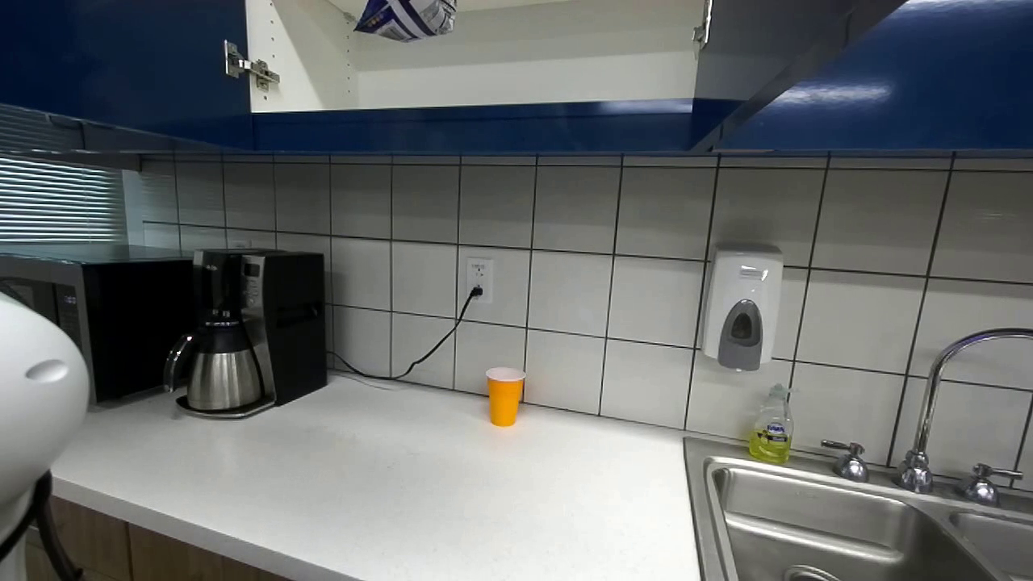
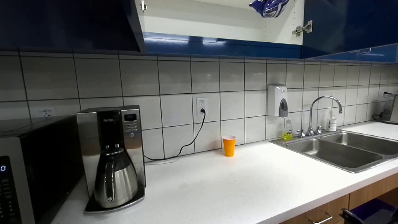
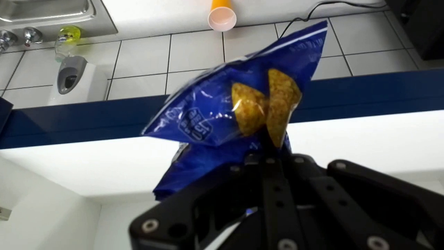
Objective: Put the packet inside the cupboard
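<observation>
1. In an exterior view, the packet (image 1: 407,18) hangs in the air at the left end of the open cupboard (image 1: 476,131), its upper part out of view. I cannot tell whether it is in front of the opening or past the front edge.
2. Below that, on the worktop (image 1: 452,492), an orange cup (image 1: 505,401) stands upright on the far side near the tiled wall (image 1: 573,290), with a coffee maker (image 1: 299,323) to its left and a sink (image 1: 700,484) to its right.
3. In an exterior view, the packet (image 2: 270,7) is at the right end of the opening, with a gap between it and the blue lower edge.
4. In the wrist view, the claw (image 3: 272,155) is narrow, its jaws clamped on the packet; the exact pinch is partly hidden. The packet, blue with two chips pictured on it, spreads out past the jaws, and the cupboard's front edge runs behind it.
</observation>
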You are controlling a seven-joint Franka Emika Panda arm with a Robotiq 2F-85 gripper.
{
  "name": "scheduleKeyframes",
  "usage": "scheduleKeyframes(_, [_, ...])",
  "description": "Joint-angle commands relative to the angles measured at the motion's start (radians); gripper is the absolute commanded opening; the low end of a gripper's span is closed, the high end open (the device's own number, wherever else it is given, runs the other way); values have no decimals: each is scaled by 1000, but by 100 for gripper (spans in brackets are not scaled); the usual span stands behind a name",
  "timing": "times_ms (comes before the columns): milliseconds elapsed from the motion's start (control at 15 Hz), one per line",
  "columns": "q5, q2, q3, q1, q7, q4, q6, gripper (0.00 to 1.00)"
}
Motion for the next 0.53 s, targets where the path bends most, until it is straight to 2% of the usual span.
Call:
scheduleKeyframes(0, [4, 146, 14, -10, 50, 195, -55, 0])
scheduleKeyframes(467, [-24, 347, 36, -4, 108, 405, -71, 0])
